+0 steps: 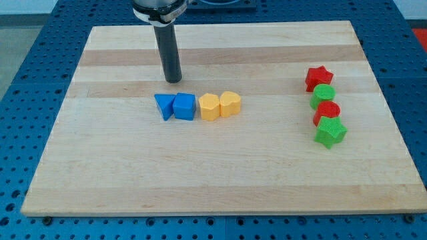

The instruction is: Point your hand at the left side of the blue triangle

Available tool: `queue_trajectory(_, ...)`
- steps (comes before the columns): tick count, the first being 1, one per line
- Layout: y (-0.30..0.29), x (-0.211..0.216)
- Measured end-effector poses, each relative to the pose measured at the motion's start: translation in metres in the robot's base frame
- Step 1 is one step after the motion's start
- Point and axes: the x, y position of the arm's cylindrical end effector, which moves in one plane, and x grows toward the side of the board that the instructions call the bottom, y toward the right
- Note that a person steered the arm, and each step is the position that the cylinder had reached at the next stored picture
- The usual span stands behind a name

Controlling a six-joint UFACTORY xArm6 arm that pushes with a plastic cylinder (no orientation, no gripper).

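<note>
The blue triangle [163, 106] lies left of the board's centre, touching a blue cube-like block [185, 107] on its right. My tip [173, 80] rests on the board just above these two blue blocks, a short gap above the triangle's upper right. The rod rises straight toward the view's top.
A yellow hexagon [209, 107] and a yellow heart [230, 104] continue the row to the right of the blue blocks. At the view's right stand a red star [319, 77], green cylinder [323, 96], red cylinder [327, 112] and green star [330, 132]. The wooden board [100, 167] sits on a blue perforated table.
</note>
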Motion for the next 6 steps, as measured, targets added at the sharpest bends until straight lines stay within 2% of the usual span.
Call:
queue_trajectory(1, -0.008, 0.002)
queue_trajectory(3, -0.041, 0.042)
queue_trajectory(4, -0.065, 0.047)
queue_trajectory(6, -0.065, 0.104)
